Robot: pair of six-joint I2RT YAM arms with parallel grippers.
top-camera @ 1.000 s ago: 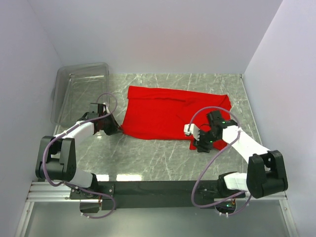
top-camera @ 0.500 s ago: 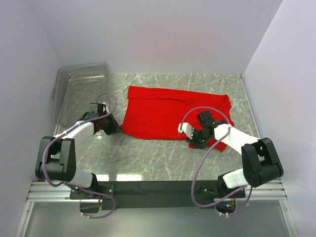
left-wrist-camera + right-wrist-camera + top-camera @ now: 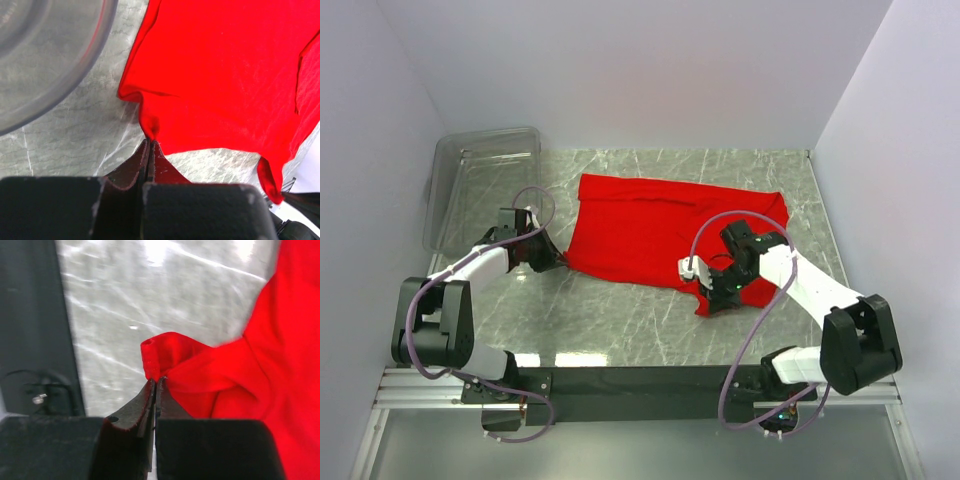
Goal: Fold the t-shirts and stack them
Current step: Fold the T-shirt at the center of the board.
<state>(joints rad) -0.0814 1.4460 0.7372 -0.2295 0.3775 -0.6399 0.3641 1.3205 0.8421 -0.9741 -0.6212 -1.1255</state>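
Plain red t-shirt (image 3: 650, 225) lies spread out, its two near corners pinched up.

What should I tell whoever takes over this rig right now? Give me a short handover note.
Left gripper: shut, pinching the t-shirt at its near left corner.
Right gripper: shut on a bunched fold at its near right edge.
The t-shirt lies spread on the table; the clear bin stands apart at far left.
Done: both near corners gripped.
Left to do: the folding, then stacking.
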